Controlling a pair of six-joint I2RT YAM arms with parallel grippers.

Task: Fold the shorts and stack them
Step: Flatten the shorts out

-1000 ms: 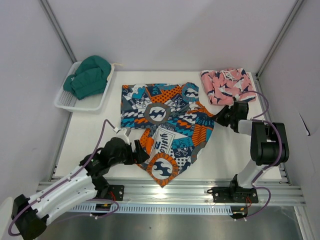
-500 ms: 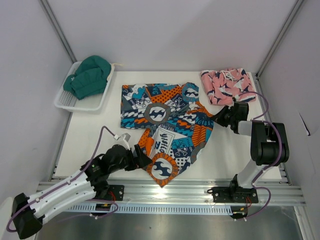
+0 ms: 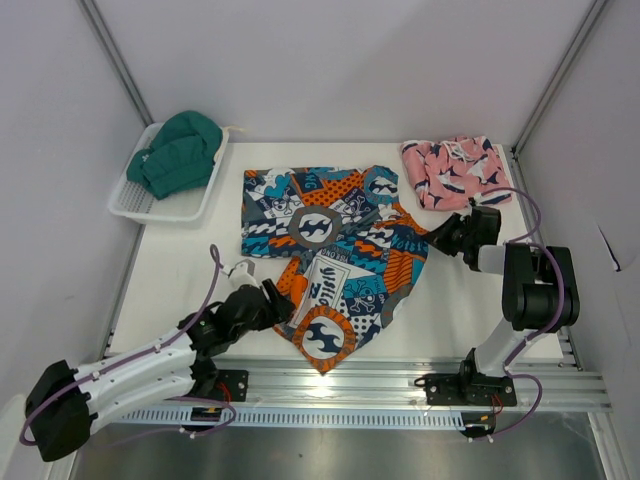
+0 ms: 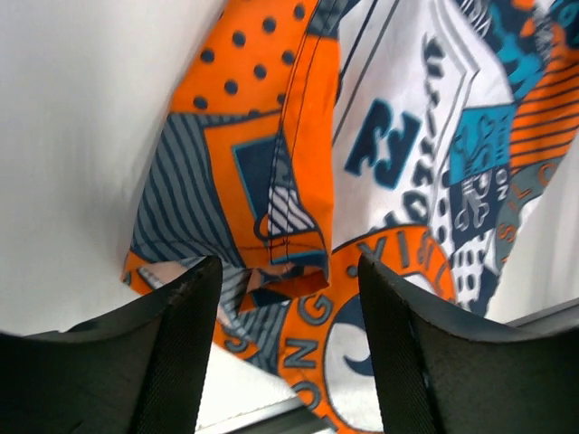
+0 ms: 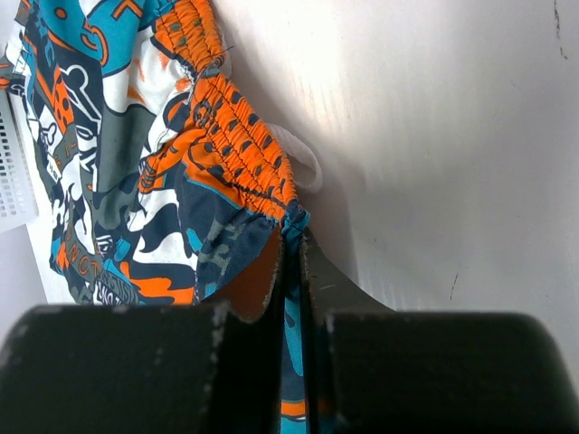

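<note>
The left gripper point(image 4: 285, 271) has its fingers apart, straddling the near hem of the patchwork shorts point(image 3: 335, 245), which lie spread across the middle of the white table point(image 3: 170, 270). The right gripper point(image 5: 293, 298) is pinched tight on their orange elastic waistband. The pink shorts point(image 3: 456, 172) lie folded at the far right corner.

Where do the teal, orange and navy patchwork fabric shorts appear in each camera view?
Top external: teal, orange and navy patchwork fabric shorts, spread at mid-table.
Left wrist: centre and right, hem inside the open left gripper.
Right wrist: upper left, waistband pinched in the right gripper.
Shared landmark: the white tabletop beside them.
</note>
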